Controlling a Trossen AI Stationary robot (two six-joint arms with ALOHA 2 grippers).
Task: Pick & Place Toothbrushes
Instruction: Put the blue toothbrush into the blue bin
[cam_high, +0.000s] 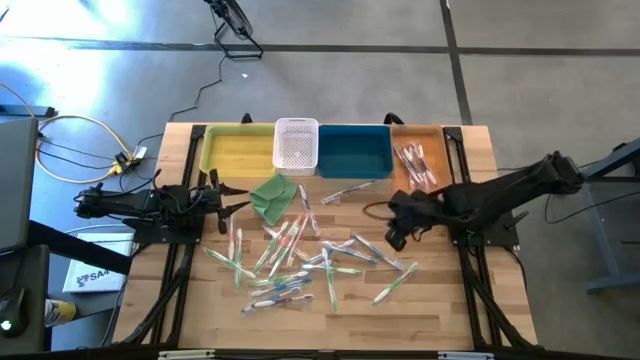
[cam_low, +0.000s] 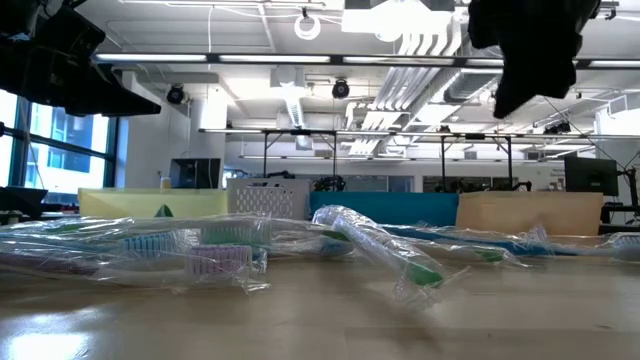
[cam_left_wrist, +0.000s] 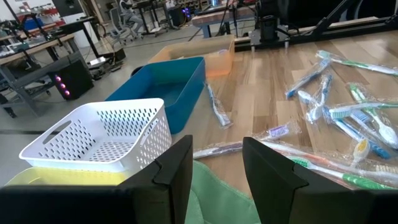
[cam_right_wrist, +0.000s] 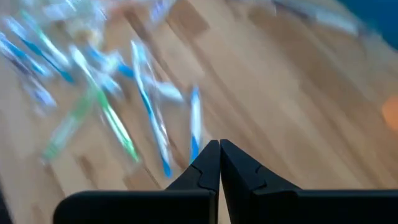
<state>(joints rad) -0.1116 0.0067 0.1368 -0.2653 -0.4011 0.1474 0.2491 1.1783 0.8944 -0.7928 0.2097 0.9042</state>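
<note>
Toothbrushes (cam_high: 300, 262): wrapped in clear film, scattered loose over the middle of the table (cam_high: 440, 315); a few more lie in the orange bin (cam_high: 418, 165) at the far right of the bin row.
Bins: yellow bin (cam_high: 238, 150), white perforated basket (cam_high: 296, 145), blue bin (cam_high: 354, 150), then the orange one, side by side along the far edge.
Green cloth (cam_high: 272, 196): folded, just in front of the white basket.
Right gripper (cam_high: 397, 238): raised above the table at the right edge of the pile, jaws closed together, nothing between them.
Left gripper (cam_high: 232, 199): beside the green cloth on the left, jaws parted and empty.
</note>
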